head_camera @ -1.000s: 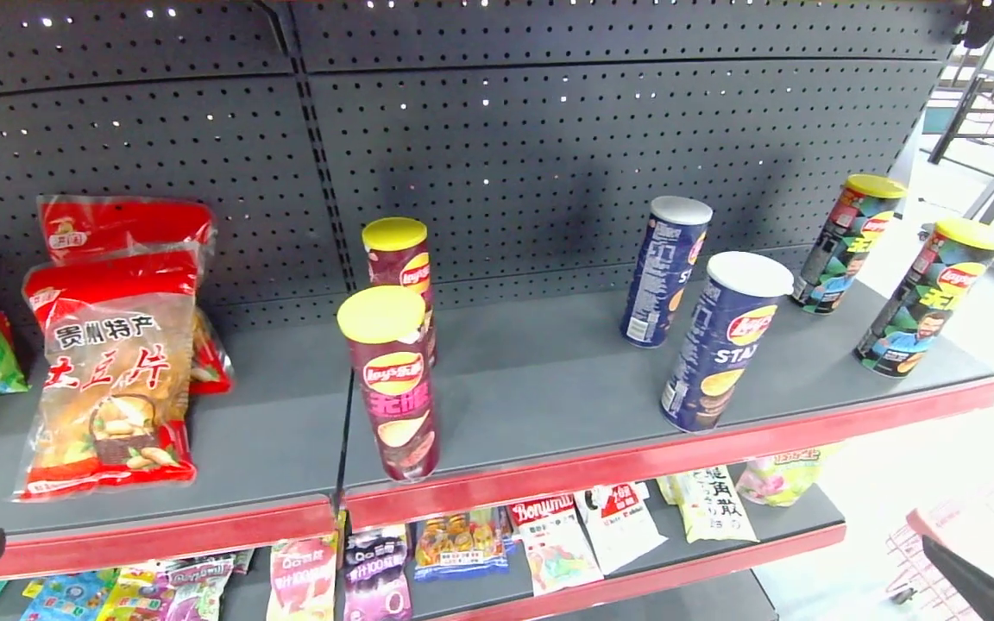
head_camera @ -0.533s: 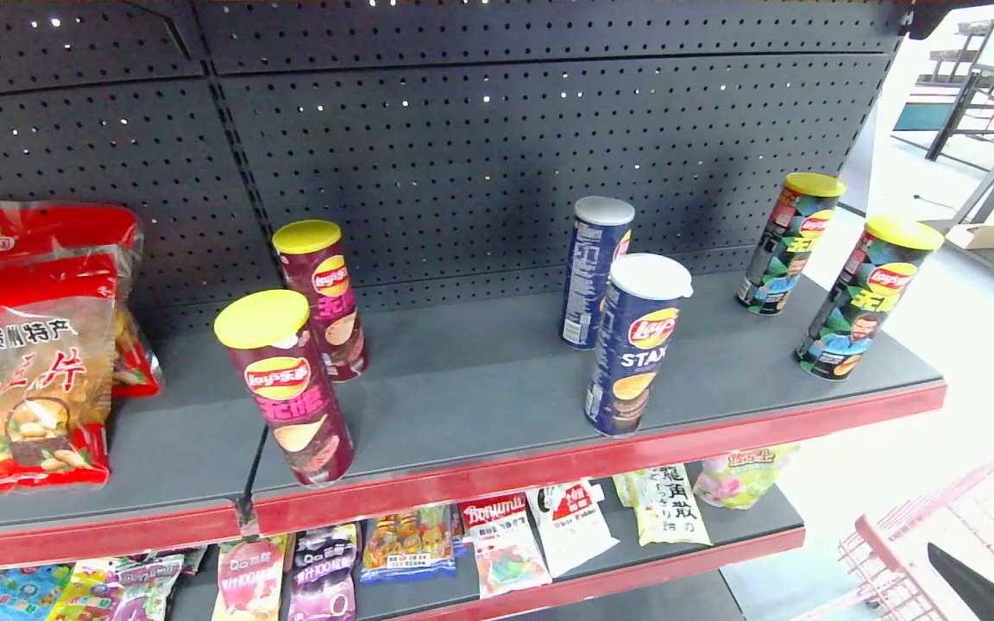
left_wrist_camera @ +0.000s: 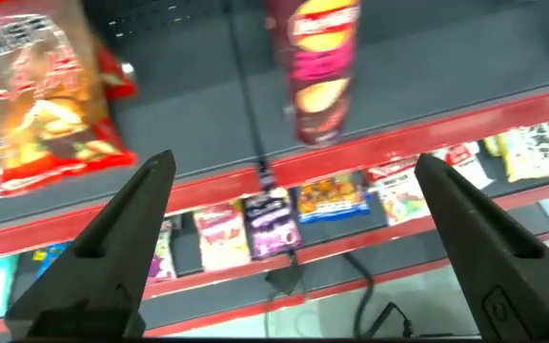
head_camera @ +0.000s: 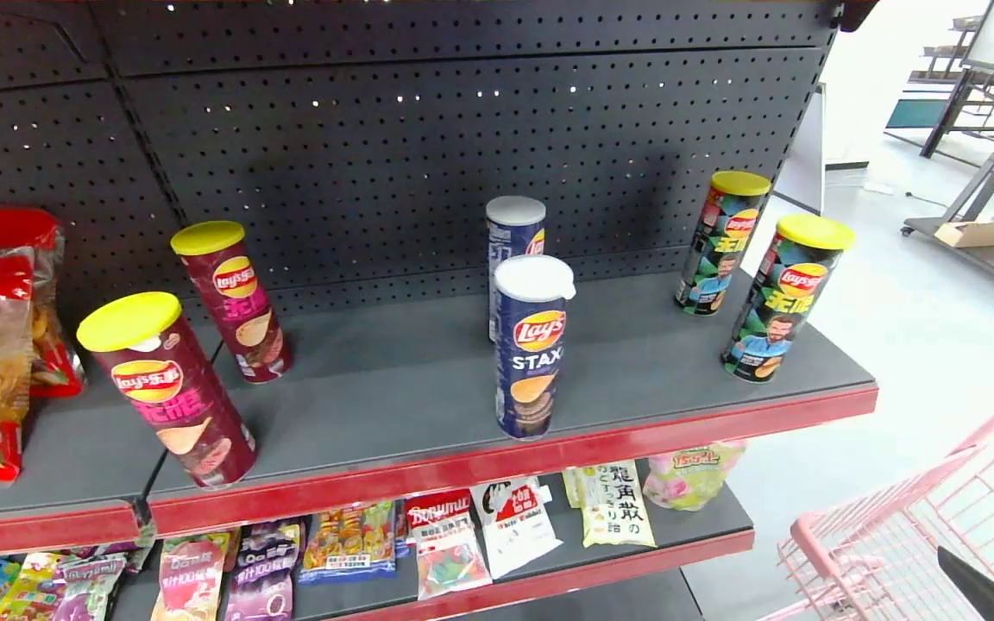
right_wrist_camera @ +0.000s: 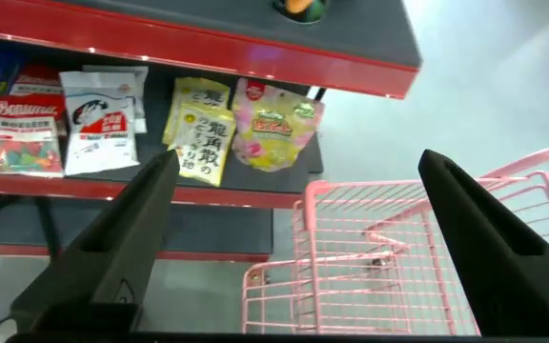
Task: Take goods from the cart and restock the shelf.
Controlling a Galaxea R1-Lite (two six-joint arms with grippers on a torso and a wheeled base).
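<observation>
The pink cart (head_camera: 810, 536) runs off the head view's lower right corner.

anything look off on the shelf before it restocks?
Nothing spilled or toppled. On the front blue can, the white lid sticks out on one side, maybe not fully seated. Bags on the lower shelf lie crooked, at mixed angles.
</observation>
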